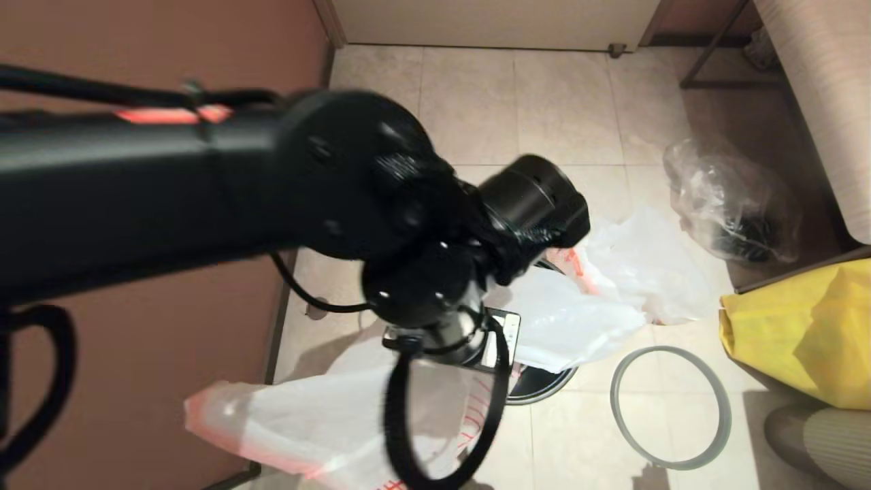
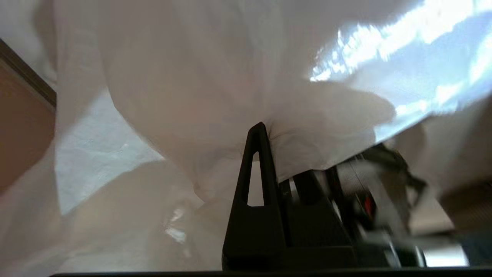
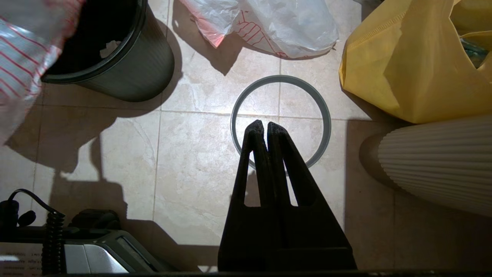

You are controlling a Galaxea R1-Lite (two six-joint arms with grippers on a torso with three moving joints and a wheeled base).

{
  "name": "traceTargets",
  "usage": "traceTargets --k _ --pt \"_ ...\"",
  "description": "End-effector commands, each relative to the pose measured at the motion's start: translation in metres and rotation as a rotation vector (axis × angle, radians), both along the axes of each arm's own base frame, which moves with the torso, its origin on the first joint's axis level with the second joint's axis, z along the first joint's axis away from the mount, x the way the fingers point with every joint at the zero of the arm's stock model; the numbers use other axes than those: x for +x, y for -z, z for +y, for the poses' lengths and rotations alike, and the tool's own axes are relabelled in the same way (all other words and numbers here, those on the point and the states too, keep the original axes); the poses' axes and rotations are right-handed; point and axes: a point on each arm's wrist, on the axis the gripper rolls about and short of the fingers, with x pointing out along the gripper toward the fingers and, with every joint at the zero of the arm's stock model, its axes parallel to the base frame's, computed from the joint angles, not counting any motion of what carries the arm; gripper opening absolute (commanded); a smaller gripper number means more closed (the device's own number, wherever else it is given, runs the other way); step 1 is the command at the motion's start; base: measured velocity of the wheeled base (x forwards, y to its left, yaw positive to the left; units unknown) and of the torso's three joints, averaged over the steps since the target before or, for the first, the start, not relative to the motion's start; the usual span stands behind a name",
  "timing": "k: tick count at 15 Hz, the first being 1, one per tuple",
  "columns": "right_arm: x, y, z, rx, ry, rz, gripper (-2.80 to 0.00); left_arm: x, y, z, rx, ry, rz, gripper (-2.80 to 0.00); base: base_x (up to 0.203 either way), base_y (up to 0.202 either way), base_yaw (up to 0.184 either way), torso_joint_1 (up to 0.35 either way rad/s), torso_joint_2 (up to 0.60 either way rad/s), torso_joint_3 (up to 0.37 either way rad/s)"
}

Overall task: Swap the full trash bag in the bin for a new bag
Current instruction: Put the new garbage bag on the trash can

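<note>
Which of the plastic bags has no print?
The clear bag with dark contents; the near white bag and the far white bag show red print.

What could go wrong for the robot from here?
The new bag, pinched by the left gripper, is thin and could slip or tear. It may miss the bin mouth. The grey rim ring lies flat on the floor, awkward for the shut right gripper to lift.

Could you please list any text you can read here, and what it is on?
No text is legible.
new bag: red printed characters, blurred and cut off, unreadable.
white label on the robot's base: print too small to read.
</note>
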Motion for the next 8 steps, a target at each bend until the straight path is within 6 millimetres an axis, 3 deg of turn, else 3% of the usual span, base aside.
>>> traceTargets --k 1,4,8 --pt "0.0 0.0 0.0 0.0 -0.001 0.003 -2.8 0.04 0.068 -0.036 0.101 -0.038 -0.021 -2.8 0.0 0.0 0.0 0.0 0.0 0.0" --pt "0.0 0.0 0.0 0.0 -0.001 0.002 -2.8 0.092 0.104 -0.068 -0.024 -0.023 -0.245 -2.8 0.0 0.0 0.0 0.0 0.0 0.0" --pt "0.0 0.0 0.0 0.0 -0.001 0.001 -2.8 0.14 0.16 -0.103 -0.056 0.021 -0.557 -2.8 0.0 0.0 0.0 0.0 0.0 0.0"
